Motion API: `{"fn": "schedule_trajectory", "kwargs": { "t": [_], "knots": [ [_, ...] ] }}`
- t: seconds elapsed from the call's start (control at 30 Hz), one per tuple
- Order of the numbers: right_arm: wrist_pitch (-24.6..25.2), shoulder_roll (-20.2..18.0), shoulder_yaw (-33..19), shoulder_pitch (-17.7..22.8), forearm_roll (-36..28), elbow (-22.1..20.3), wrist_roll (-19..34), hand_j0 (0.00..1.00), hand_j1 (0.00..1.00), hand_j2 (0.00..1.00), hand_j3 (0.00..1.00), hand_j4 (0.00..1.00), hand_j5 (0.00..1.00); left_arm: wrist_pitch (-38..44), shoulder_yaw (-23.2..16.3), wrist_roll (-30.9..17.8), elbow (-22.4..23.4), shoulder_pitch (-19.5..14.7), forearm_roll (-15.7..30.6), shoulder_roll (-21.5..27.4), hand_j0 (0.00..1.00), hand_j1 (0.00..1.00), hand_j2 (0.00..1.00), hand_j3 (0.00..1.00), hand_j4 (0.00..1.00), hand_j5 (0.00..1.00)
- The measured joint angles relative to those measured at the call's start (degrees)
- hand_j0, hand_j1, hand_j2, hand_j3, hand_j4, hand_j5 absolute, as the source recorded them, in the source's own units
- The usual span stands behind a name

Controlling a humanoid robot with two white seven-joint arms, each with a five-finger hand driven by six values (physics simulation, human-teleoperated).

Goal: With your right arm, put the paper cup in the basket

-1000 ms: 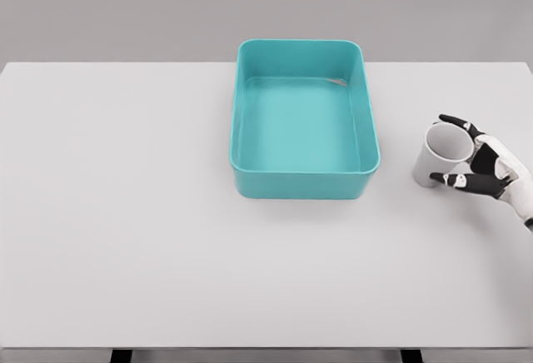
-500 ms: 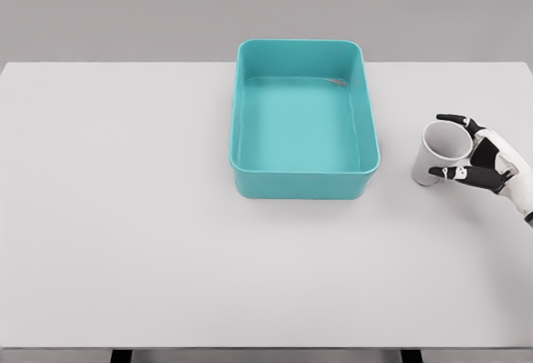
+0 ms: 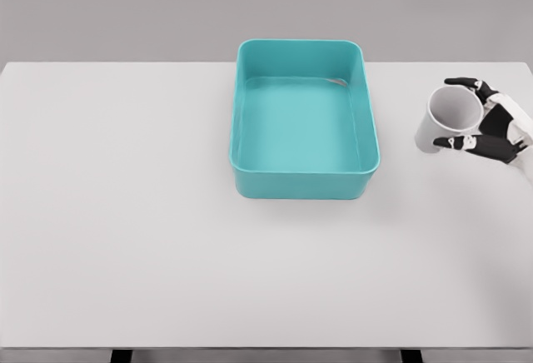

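The left stretch of the white table (image 3: 125, 213) lies bare, and no left arm shows anywhere in the head view, so only 1 hand is at work.

Near the middle sits the teal basket (image 3: 305, 181), a rounded rectangular tub with its long axis running away from the robot. Its mouth faces up, and inside I see only the teal floor plus a small pale glint near the far right corner that I cannot identify.

To the right, well apart from the basket's right wall, is the paper cup (image 3: 447, 118). It is tilted, mouth turned up and toward the camera, with its narrower base pointing down and left toward the basket. No shadow or contact is clear beneath it, so it looks lifted off the tabletop, though I cannot be sure.

The right hand (image 3: 491, 126) comes in from the right edge and is clamped around the cup from its right side: 1 dark finger (image 3: 465, 83) curls over the far rim, and another (image 3: 460, 143) wraps under the near side.

The coming move turns on 1 relation: the basket lies directly to the left of the held cup, at about the same depth on the table. A leftward carry that clears the near rim should do it, in my judgement.
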Motion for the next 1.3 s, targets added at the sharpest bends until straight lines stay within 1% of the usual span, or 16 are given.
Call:
{"fn": "schedule_trajectory", "kwargs": {
  "t": [0.17,0.23,0.4,0.53,0.63,0.7,0.77,0.83,0.93,1.13,1.3],
  "knots": [
    [0.6,-0.2,-0.1,-4.3,0.4,-0.8,0.0,0.61,0.61,0.61,0.61,0.61,0.61,0.0,0.0,0.0,0.0,0.0,0.0,0.0,1.0,1.0,1.0,1.0,1.0,1.0],
    [0.8,-0.2,0.0,-5.1,1.0,-1.2,0.0,0.6,0.6,0.6,0.6,0.6,0.6,0.0,0.0,0.0,0.0,0.1,0.0,0.0,1.0,1.0,1.0,1.0,1.0,1.0],
    [2.2,-0.1,0.2,-6.7,3.1,-4.5,0.0,0.6,0.6,0.6,0.6,0.6,0.6,0.0,0.0,0.0,0.0,0.1,0.0,0.0,1.0,1.0,1.0,1.0,1.0,1.0],
    [3.0,0.1,0.5,-8.4,4.8,-5.8,0.0,0.6,0.6,0.6,0.6,0.6,0.6,0.0,0.0,0.0,0.0,0.0,0.0,0.0,1.0,1.0,1.0,1.0,1.0,1.0],
    [3.3,0.2,1.2,-9.6,6.4,-7.6,0.0,0.6,0.6,0.6,0.6,0.6,0.6,0.0,0.0,0.0,0.0,0.0,0.0,0.0,1.0,1.0,1.0,1.0,1.0,1.0],
    [3.7,1.0,1.6,-10.5,7.8,-8.4,0.0,0.6,0.6,0.6,0.6,0.6,0.6,0.0,0.0,0.0,0.0,0.0,0.0,0.0,1.0,1.0,1.0,1.0,1.0,1.0],
    [4.3,2.1,2.4,-11.7,9.8,-9.1,0.0,0.6,0.6,0.6,0.6,0.6,0.6,0.0,0.0,0.0,0.0,0.0,0.0,0.0,1.0,1.0,1.0,1.0,1.0,1.0],
    [4.7,3.3,3.0,-11.8,11.7,-9.6,0.0,0.6,0.6,0.6,0.6,0.6,0.6,0.0,0.0,0.0,0.0,0.0,0.0,0.0,1.0,1.0,1.0,1.0,1.0,1.0],
    [5.0,4.2,4.1,-13.2,13.4,-10.0,0.0,0.6,0.6,0.6,0.6,0.6,0.6,0.0,0.0,0.0,0.0,0.0,0.0,0.0,1.0,1.0,1.0,1.0,1.0,1.0],
    [5.8,4.9,7.1,-15.0,17.5,-13.2,0.0,0.59,0.59,0.59,0.59,0.59,0.59,0.0,0.0,0.0,0.0,0.0,0.0,0.0,1.0,1.0,1.0,1.0,1.0,1.0],
    [6.3,4.9,9.9,-18.1,19.9,-14.7,0.0,0.58,0.58,0.58,0.58,0.58,0.58,0.0,0.0,0.0,0.0,0.0,0.0,0.0,1.0,1.0,1.0,1.0,1.0,1.0]
  ]
}}
